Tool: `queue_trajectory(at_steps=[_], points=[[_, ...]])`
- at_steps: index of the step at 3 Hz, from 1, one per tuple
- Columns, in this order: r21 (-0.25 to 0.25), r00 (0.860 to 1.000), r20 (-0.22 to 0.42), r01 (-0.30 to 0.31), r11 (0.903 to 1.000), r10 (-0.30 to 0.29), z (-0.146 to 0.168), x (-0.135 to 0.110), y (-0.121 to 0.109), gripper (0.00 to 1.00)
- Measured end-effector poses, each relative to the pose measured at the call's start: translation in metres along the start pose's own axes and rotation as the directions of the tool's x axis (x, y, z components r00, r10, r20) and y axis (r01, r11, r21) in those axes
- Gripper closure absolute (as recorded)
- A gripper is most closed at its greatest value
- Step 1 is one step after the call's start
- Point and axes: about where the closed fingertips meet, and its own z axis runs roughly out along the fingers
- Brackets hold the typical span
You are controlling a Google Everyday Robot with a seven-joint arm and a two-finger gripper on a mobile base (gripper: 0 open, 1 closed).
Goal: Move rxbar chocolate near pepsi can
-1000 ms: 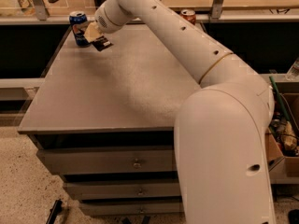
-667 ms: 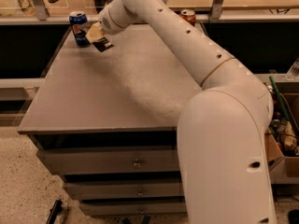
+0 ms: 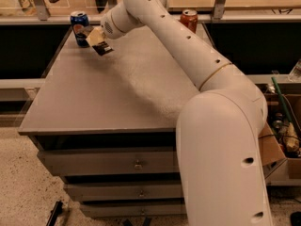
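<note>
Against the earlier frame I note almost no shift. Upper left, the pepsi can (image 3: 79, 26) stands on the table (image 3: 94, 95). Just right of it, the gripper (image 3: 97, 38) pinches the tilted rxbar chocolate (image 3: 103, 49). A red can (image 3: 189, 19) stands upper centre, beyond the arm (image 3: 188, 48).

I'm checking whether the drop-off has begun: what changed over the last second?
The gripper, still holding the rxbar chocolate, sank slightly toward the table, right beside the pepsi can. Nothing was let go. The pepsi can and the red can stayed put.
</note>
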Motion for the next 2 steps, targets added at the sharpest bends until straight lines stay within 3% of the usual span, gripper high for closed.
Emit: queue_trajectory(at_steps=[2], points=[[-0.001,0.999,0.012,-0.05,0.9988,0.05,0.024,-0.005,-0.008,1.0]])
